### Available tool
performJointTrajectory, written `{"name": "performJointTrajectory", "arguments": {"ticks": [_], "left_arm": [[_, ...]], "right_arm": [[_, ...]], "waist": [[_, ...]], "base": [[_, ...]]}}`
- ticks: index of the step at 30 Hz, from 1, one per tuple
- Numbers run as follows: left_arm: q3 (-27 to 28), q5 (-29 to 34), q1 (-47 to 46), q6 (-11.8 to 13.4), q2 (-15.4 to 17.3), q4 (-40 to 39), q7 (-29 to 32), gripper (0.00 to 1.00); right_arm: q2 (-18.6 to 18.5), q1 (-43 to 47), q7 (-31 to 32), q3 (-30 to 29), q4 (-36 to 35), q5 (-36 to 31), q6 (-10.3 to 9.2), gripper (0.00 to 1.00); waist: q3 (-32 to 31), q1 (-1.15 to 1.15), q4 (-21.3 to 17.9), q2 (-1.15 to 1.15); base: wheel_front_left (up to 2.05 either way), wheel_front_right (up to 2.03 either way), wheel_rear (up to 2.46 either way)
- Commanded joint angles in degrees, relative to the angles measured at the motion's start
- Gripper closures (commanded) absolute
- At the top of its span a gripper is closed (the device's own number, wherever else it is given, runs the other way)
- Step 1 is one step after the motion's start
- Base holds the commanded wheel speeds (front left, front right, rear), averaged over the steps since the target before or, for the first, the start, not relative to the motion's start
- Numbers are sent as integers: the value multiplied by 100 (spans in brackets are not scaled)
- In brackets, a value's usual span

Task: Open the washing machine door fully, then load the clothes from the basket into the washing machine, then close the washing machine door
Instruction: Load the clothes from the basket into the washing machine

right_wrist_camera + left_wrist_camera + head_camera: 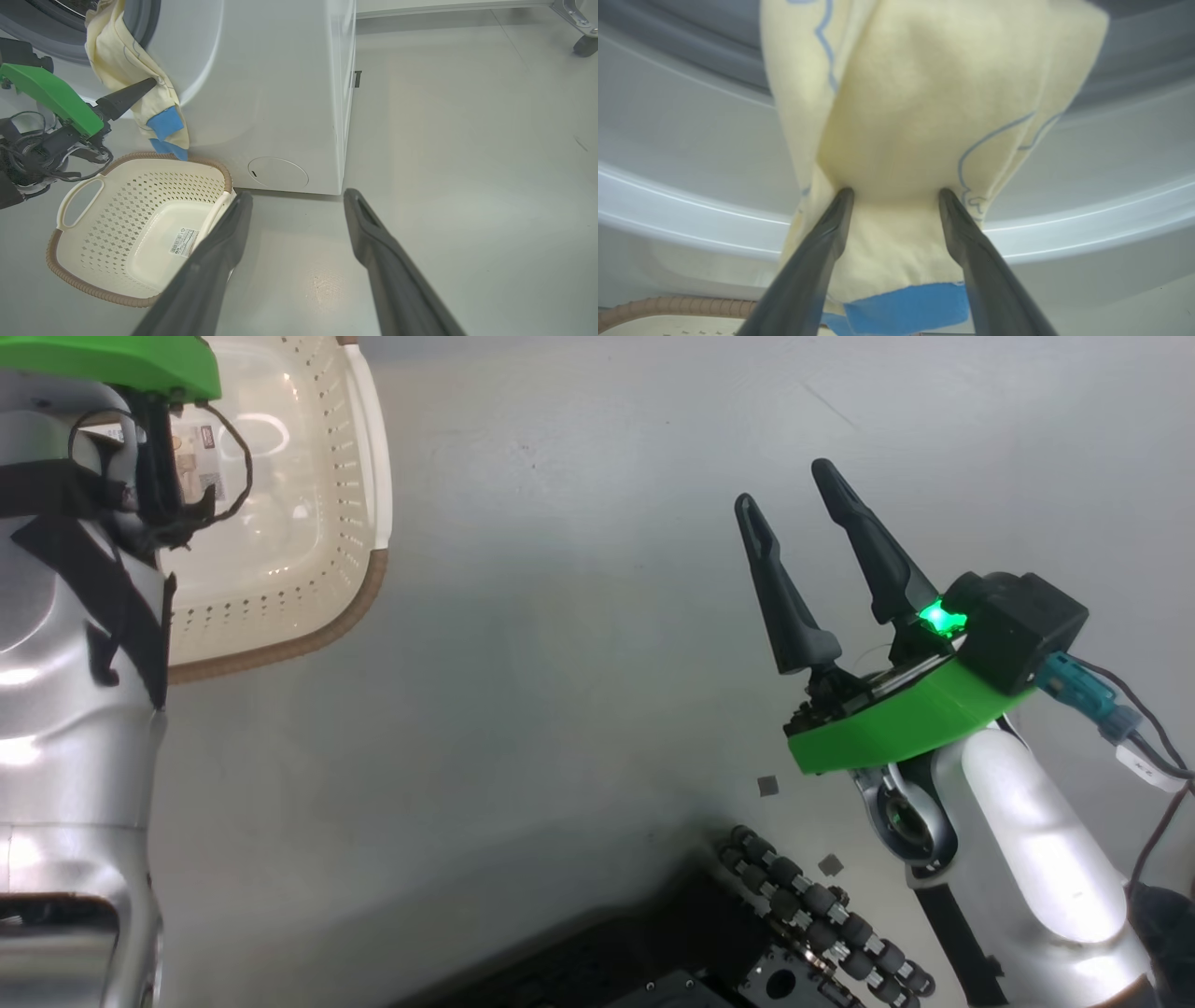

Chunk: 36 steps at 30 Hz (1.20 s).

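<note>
Left tool (894,193) open at washer mouth, clothes (924,93) between its fingers

Fingers of the left tool sit closest to the lens in the left wrist view. They are spread wide, both tips against the cream-yellow fabric, with no pinch visible. The fabric hangs down over the curved white front of the washing machine (271,93). It has thin blue lines across it and a blue patch at the lower edge.

Right wrist view, left to right:
- The left arm's green bracket (51,95) is at the far left, with one dark finger touching the cloth.
- The cloth drapes out of the dark grey ring (149,18) of the opening. Its lower end reaches the brown rim of the basket (84,284); can't tell if they touch.
- The basket sits on the floor (467,186) just beside the washer front, with a label sticker (184,241) on its bottom.
- A round service cover (278,173) is low on the washer front.
- Grey floor runs past the washer corner, with a caster (586,45) at the far top right.

Right tool (294,196) is open, fingers wide apart and holding nothing, over the floor and well apart from the cloth. In the head view, the robot's black roller wheel (822,905) lies below it.
</note>
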Motion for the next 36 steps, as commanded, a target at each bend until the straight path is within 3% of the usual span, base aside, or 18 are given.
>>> {"name": "performJointTrajectory", "arguments": {"ticks": [1, 2, 4, 7, 9, 11, 24, 36], "left_arm": [[200, 77, -316, 43, 179, -405, -40, 33], [234, 99, -319, 63, 165, -459, -40, 52], [268, 148, -301, 75, 133, -524, -40, 61], [296, 203, -282, 84, 111, -593, -40, 65], [338, 257, -256, 72, 85, -648, -40, 75], [364, 285, -236, 59, 68, -675, -40, 100], [342, 358, 498, -47, -78, -962, -40, 100], [238, 430, 838, 39, 162, -1745, 371, 100]], "right_arm": [[-22, 98, -36, 82, -147, 22, 25, 0], [-22, 96, -36, 83, -145, 22, 25, 0], [-22, 95, -36, 85, -140, 24, 25, 0], [-22, 95, -36, 84, -133, 28, 25, 0], [-22, 92, -36, 83, -129, 31, 25, 0], [-22, 90, -36, 75, -127, 25, 25, 0], [-22, 172, -36, -30, -87, -10, 25, 0], [-22, 323, -36, -12, -7, 15, 25, 0]], "waist": [[4, 0, 5, 0], [8, 0, 10, 0], [11, 0, 23, 0], [10, 0, 35, 0], [-1, 0, 51, 0], [-13, 0, 66, 0], [-307, 0, 341, 0], [-751, 0, 515, 0]], "base": [[0, 0, 0], [0, 0, 0], [0, 0, 0], [0, 0, 0], [0, 0, 0], [0, 0, 0], [0, 0, 0], [0, 0, 0]]}}
